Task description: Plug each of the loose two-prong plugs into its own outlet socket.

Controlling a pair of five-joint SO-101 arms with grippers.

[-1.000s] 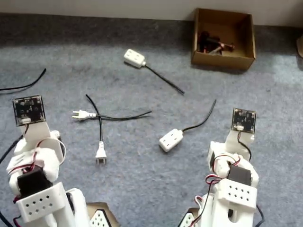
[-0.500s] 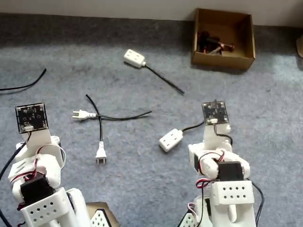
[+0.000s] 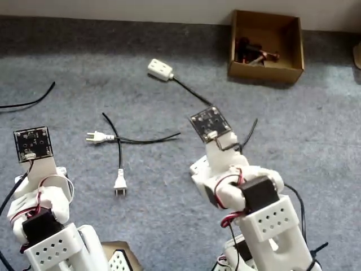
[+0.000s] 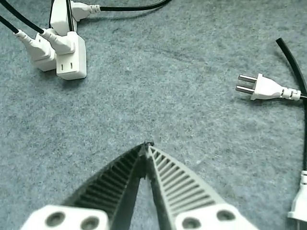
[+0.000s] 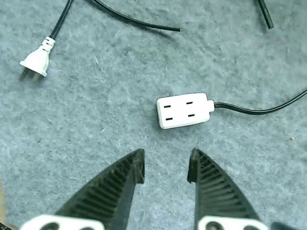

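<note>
Here, two white arms stand at the near edge of a grey carpet [image 3: 84, 62] strewn with cords, as seen from the high camera. At far left, a loose black cable [image 3: 31, 101] curls in from the edge. The left arm [image 3: 42, 209] sits at the near left corner. Its wrist view shows the left gripper [image 4: 146, 146] with its ribbed black fingers pressed together, empty, above bare carpet. In that view a round-pin plug [image 4: 261, 87] lies off to one side, and farther off is a white adapter [image 4: 71, 57] with several white plugs seated in it.

From above, the round-pin plug lies with its prongs toward the left edge. Its cord crosses that of the flat-blade plug [image 3: 119, 183], which lies nearer the arms with its blades pointing toward them. Both plugs are loose and well apart from either socket. Farther back, the far outlet socket [image 3: 159, 69] rests alone, its black cord trailing off to the right.

The right arm [image 3: 248, 197] leans over the middle of the carpet. Its wrist view shows the right gripper [image 5: 165, 167] with fingers spread and empty, hovering near the near outlet socket [image 5: 184, 110], whose two pairs of slots face up. At the back right, a cardboard box [image 3: 262, 74] holds dark and reddish parts [image 3: 256, 55].
</note>
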